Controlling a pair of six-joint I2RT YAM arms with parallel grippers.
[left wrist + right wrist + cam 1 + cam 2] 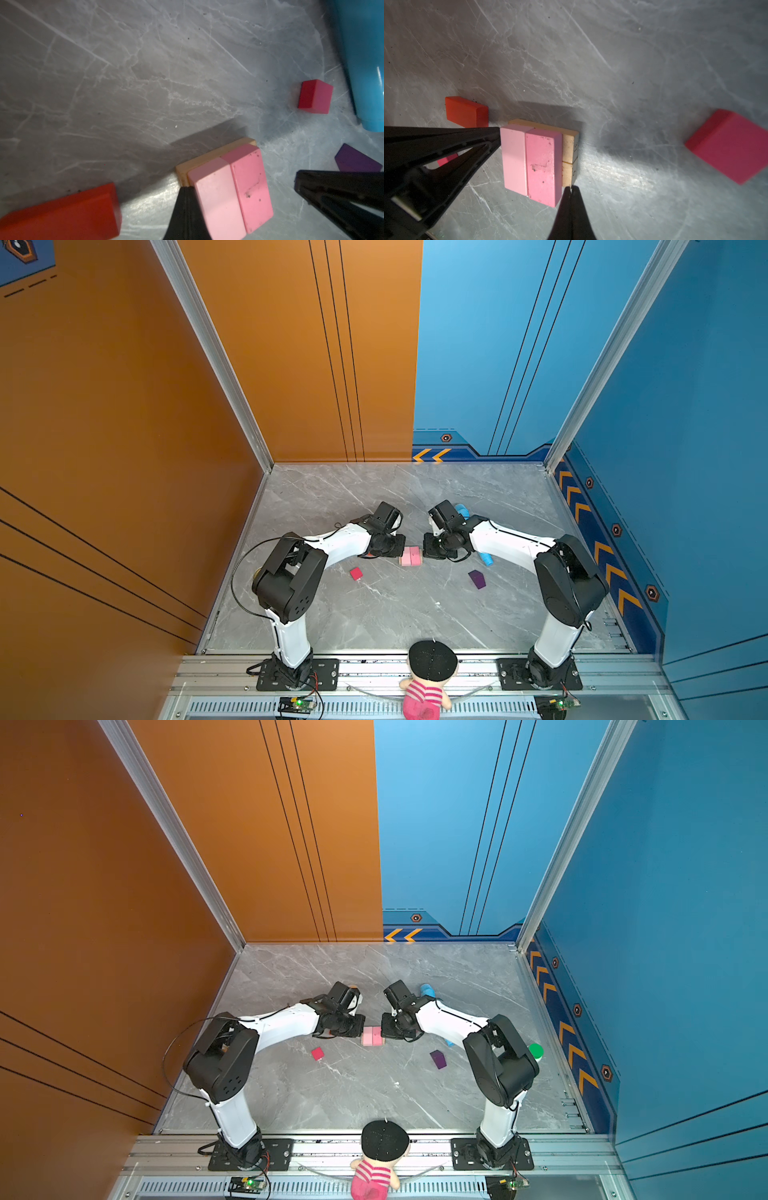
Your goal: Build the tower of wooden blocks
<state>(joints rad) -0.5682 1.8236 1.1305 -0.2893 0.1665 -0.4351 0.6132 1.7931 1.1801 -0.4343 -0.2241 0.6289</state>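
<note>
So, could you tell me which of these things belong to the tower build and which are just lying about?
For the tower: pink bricks, tan slabs, red brick, magenta cube, purple house-shaped block.
Lying about: blue tube, doll, green cap.

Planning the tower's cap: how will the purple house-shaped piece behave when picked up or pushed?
The purple house-shaped piece looks like solid painted wood: probably stiff and light. It lies flat on the table, so a push should slide it, not roll it. Its sloped roof faces may slip in the jaws; the parallel sides seem safer.
</note>
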